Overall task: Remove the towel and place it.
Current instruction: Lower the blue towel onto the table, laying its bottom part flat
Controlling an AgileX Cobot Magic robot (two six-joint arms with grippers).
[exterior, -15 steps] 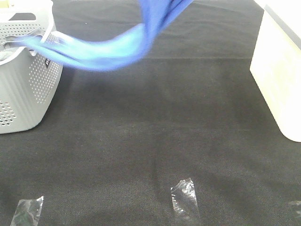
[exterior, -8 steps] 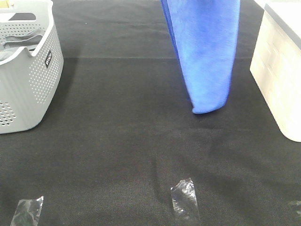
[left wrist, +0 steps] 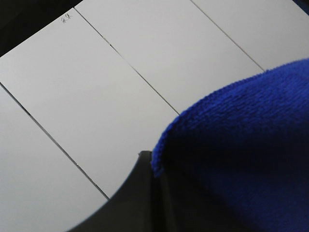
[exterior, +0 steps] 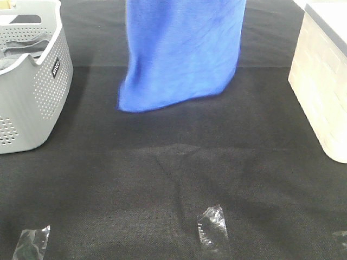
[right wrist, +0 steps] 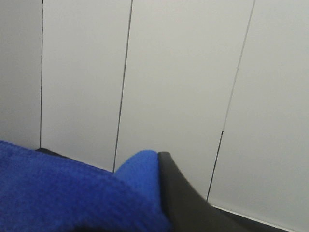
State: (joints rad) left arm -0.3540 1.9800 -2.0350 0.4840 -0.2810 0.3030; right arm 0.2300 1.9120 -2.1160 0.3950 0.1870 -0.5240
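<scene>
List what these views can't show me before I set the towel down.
1. Exterior high: the top edge of the towel and both hands are cut off by the frame's top.
2. Left wrist: the towel covers the fingertips of the left hand, hiding the grip.
3. Right wrist: likewise for the right hand.
4. Exterior high: the inside of the grey basket, mostly hidden by its wall and the left edge.

High overview; wrist close-ups on towel [exterior: 179,54]

The towel [exterior: 181,54] is soft, fuzzy blue cloth. The basket [exterior: 43,92] is smooth grey plastic. The surface [exterior: 162,179] is dull, rough black cloth.
</scene>
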